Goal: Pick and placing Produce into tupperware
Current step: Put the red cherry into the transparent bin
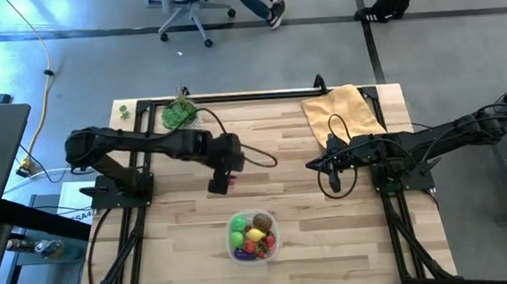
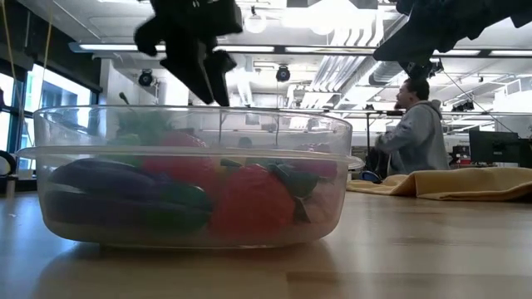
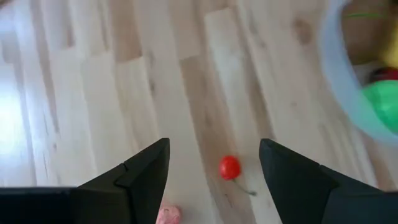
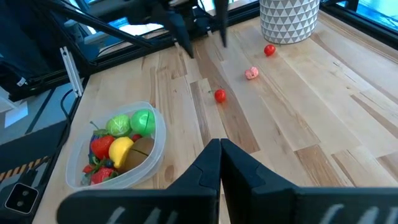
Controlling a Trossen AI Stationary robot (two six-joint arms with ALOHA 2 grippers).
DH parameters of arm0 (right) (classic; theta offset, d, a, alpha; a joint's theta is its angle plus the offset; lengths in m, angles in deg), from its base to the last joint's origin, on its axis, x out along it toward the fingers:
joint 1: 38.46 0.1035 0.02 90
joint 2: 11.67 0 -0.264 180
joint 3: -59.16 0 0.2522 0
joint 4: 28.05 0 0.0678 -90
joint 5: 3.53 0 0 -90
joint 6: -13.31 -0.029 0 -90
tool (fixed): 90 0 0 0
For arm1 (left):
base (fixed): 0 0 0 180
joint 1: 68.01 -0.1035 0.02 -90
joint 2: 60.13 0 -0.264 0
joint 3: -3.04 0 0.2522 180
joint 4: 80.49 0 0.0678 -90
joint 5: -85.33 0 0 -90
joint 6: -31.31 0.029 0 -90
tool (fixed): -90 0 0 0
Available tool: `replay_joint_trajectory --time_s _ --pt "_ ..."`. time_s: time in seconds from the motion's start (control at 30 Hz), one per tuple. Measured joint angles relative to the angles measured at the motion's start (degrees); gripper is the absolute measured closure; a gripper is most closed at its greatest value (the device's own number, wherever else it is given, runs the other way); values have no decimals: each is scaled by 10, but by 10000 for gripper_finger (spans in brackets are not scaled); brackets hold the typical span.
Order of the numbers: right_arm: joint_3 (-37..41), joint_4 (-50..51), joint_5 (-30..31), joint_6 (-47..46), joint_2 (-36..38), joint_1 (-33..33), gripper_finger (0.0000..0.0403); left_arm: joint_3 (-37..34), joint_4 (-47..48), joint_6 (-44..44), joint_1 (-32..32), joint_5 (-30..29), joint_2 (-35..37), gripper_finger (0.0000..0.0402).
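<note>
The clear tupperware (image 1: pixel 253 236) stands near the table's front middle, holding several toy produce pieces: red berries, green pieces, a yellow lemon and a brown kiwi (image 4: pixel 118 146). My left gripper (image 3: pixel 214 146) hangs open and empty above a small red cherry with a stem (image 3: pixel 229 167), which lies on the table. A pink piece (image 3: pixel 168 214) lies close by, and a red berry (image 4: pixel 269 50) lies near the white pot. My right gripper (image 4: pixel 219 149) is shut and empty at the table's right middle (image 1: pixel 332 179).
A green plant in a white patterned pot (image 4: pixel 289 18) stands at the far left edge (image 1: pixel 178 113). A yellow cloth (image 1: pixel 345 109) lies at the far right. A person (image 2: pixel 416 124) sits in the room beyond the table. Bare wood lies between the grippers.
</note>
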Motion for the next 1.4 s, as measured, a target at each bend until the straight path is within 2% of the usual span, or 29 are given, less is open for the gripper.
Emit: replay_joint_trajectory --time_s 0.3,0.7,0.87,1.4 --pt "0 1 0 0 0 0 402 -84 -72 -36 -17 2 0 169" --pt "0 3 1 0 0 0 402 -180 -152 -43 -28 13 0 169" --pt "0 3 3 0 0 0 402 -196 -171 -40 -27 16 -1 169" --pt "0 5 2 0 0 0 402 -198 -224 -45 -26 56 -76 169"
